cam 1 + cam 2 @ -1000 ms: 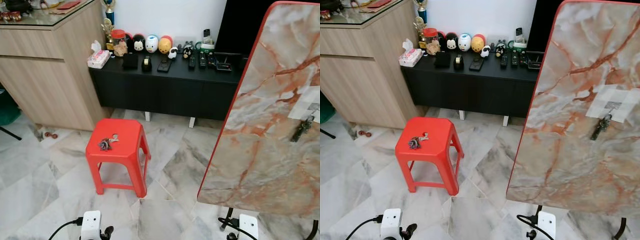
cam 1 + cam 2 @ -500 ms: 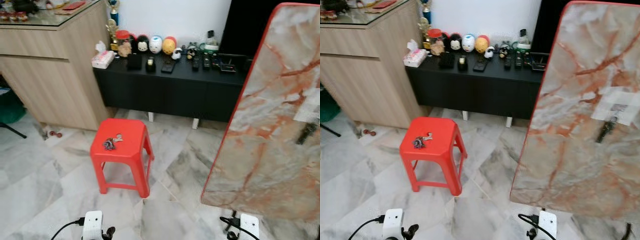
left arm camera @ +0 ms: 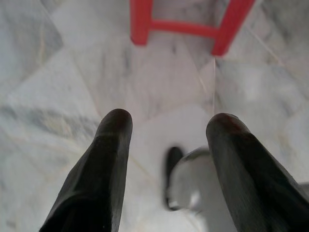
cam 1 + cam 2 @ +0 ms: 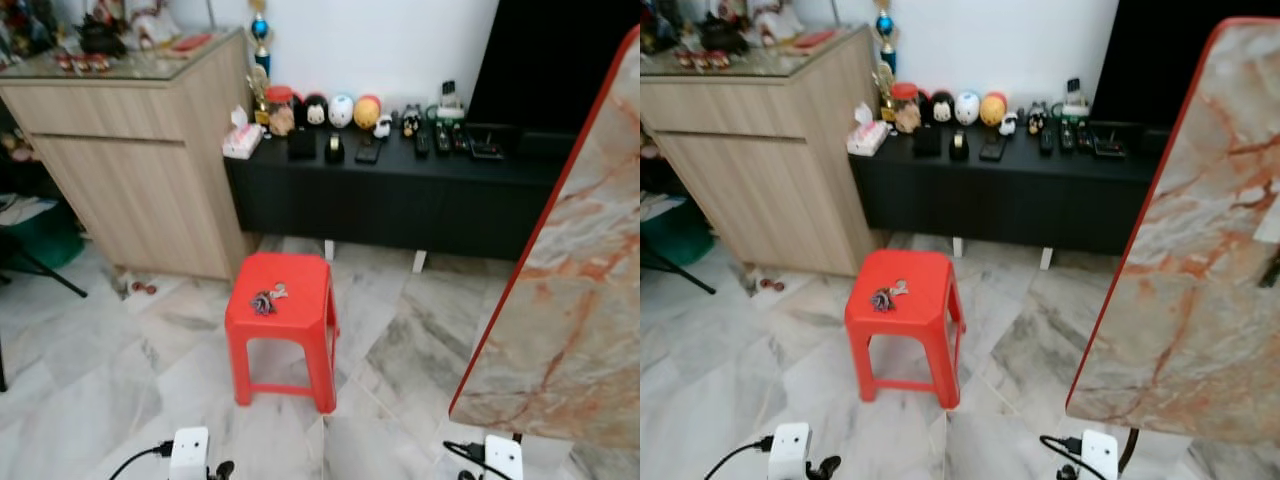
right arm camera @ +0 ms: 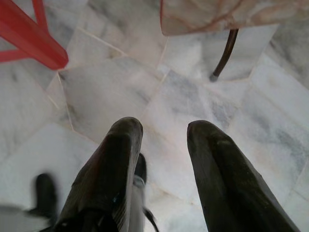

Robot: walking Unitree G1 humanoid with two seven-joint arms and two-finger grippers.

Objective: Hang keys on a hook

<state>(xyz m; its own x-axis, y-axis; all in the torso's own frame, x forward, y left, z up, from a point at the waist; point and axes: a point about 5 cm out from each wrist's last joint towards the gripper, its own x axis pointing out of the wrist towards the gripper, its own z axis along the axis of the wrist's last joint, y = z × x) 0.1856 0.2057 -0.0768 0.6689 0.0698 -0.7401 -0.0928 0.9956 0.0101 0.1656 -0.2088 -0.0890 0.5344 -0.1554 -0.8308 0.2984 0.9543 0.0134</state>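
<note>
A small bunch of keys point(image 4: 266, 299) lies on top of a red plastic stool point(image 4: 300, 295) standing on the marble floor ahead of me. To the right stands a tilted marble-patterned board point(image 4: 1200, 300) with a red edge. A dark hook point(image 4: 1270, 268) under a white patch shows at its far right, cut off by the picture edge. My left gripper point(image 3: 169, 121) hangs low over the floor, open and holding nothing, with the stool's legs point(image 3: 140, 21) beyond it. My right gripper point(image 5: 165, 125) also hangs open over the floor, near the board's black foot point(image 5: 224, 53).
A low black cabinet point(image 4: 400, 195) with figurines, remotes and a tissue pack runs along the back wall. A tall wooden counter point(image 4: 140, 170) stands at the left. A dark stand leg point(image 4: 45, 270) crosses the floor at far left. Cables point(image 4: 135, 460) trail by my wrists.
The whole picture has shifted right and drawn back, so the camera moved. The stool with the keys now sits nearer the middle, and the board is cut off at the right.
</note>
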